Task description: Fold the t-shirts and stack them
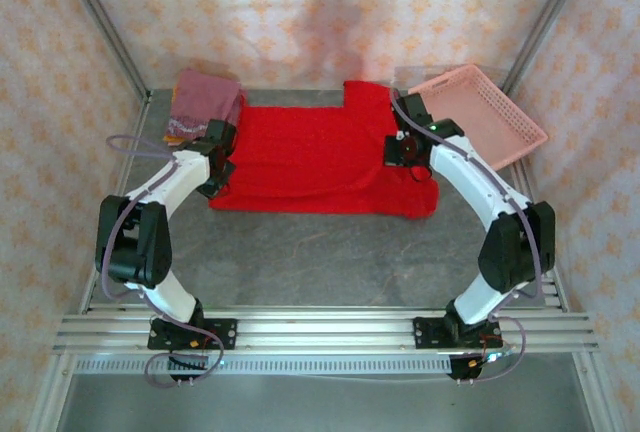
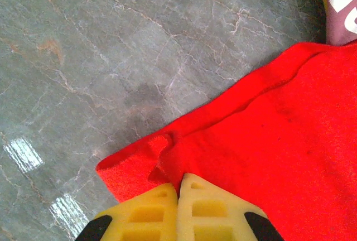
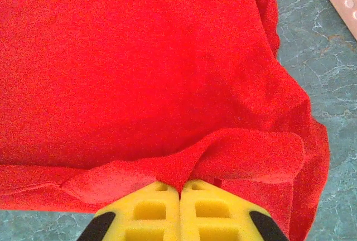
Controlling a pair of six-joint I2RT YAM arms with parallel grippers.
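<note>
Currently the red t-shirt (image 1: 320,157) is lying spread across the middle of the table (image 1: 330,262), with one sleeve sticking out toward the far side and its near right corner hanging rumpled. At its left edge the left gripper (image 1: 216,180) is holding the cloth up; in the left wrist view the yellow fingers of the left gripper (image 2: 178,184) are pressing flat together, and the red t-shirt (image 2: 268,157) is puckering into a small fold right at their tips. The bare grey table (image 2: 111,57) is showing just to the side. On the shirt's right side the right gripper (image 1: 412,162) is doing much the same. In the right wrist view the jaws of the right gripper (image 3: 180,188) are closing tight on a raised ridge of the red t-shirt (image 3: 139,68), which is bunching up between them. Further out, the folded maroon-pink t-shirt (image 1: 205,97) is resting at the far left corner, just beside the red one. A strip of its white lettering is peeking into the left wrist view (image 2: 343,12), and the orange t-shirt (image 1: 175,135) is showing beneath it as a thin edge. At the far right, the pink basket (image 1: 480,112) is sitting tilted near the wall.
</note>
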